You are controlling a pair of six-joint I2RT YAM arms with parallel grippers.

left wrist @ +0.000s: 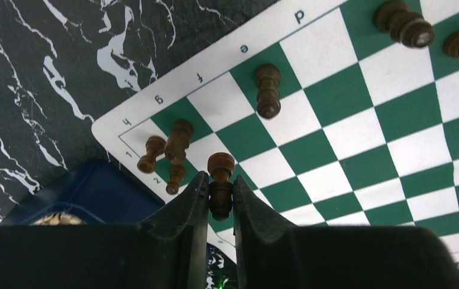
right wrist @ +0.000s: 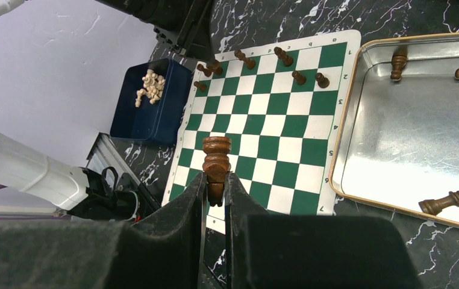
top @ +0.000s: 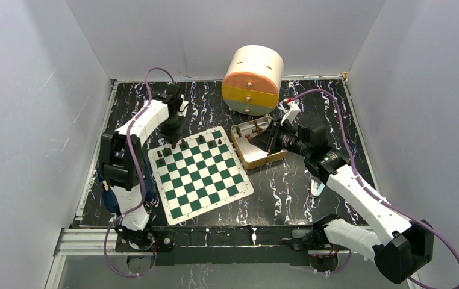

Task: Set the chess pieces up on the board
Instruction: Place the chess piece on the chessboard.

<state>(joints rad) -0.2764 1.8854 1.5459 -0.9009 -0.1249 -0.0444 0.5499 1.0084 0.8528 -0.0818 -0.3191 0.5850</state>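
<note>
Left tool point(left wrist: 220, 194) clamps a chessman point(left wrist: 220, 170), right tool point(right wrist: 216, 188) a second chessman point(right wrist: 216, 155). Placing step, I judge: lower left's upright onto board point(left wrist: 359, 132).

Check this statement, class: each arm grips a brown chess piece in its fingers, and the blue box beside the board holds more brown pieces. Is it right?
One detail is wrong. The blue box beside the board holds cream pieces, not brown ones; the right wrist view shows them. The left fingers and right fingers do each grip a brown chess piece.
</note>
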